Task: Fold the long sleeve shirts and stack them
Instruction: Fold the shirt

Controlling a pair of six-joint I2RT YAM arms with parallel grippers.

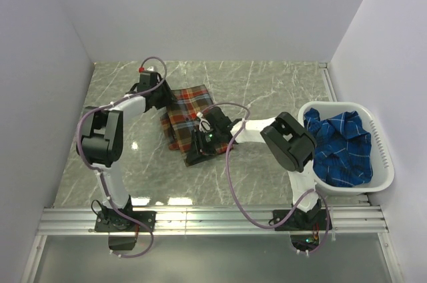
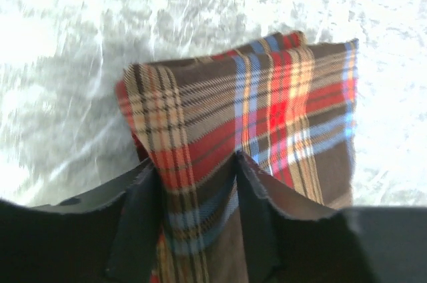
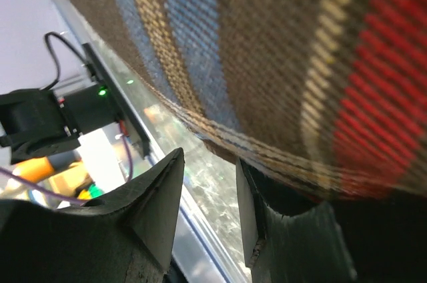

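Straddling the folded red plaid shirt [image 2: 267, 96] stands the left claw [image 2: 197, 166].

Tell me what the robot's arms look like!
The left arm and right arm match: white tubes joined by chunky black blocks. A thin purple cable loops along each one. The jaws are black and wedge-shaped. A tiny green light glows by the right wrist, and a red cap sits on the left arm's cable.

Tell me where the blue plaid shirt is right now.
In the top view, the blue plaid shirt lies crumpled inside the white basket at the right side of the table, beside the right arm.
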